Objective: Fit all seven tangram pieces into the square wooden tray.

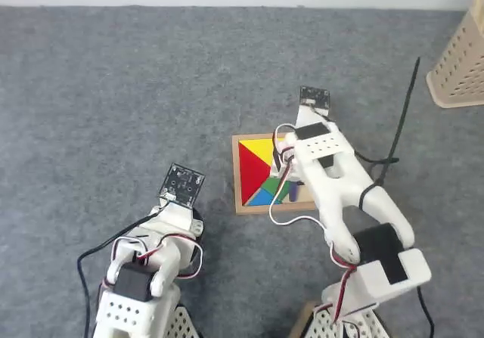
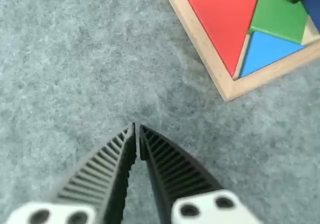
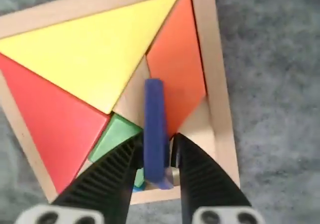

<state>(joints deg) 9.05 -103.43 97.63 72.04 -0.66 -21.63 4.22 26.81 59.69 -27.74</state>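
The square wooden tray [image 1: 237,181] lies on the grey carpet, right of centre. In it lie a yellow triangle [image 3: 90,53], a red triangle [image 3: 45,129], an orange piece [image 3: 177,73], a green square [image 3: 114,136] and a light blue triangle [image 2: 267,51]. My right gripper [image 3: 156,141] hovers over the tray's right half, shut on a dark blue piece [image 3: 154,119] held on edge above a bare wooden gap beside the orange piece. My left gripper [image 2: 136,130] is shut with nothing in it, over the carpet a short way off the tray's near left corner [image 2: 227,91].
A beige perforated basket [image 1: 460,58] stands at the far right. A black cable [image 1: 401,119] runs from the right arm [image 1: 340,194] toward the back. The left arm [image 1: 151,262] sits at the front left on open carpet.
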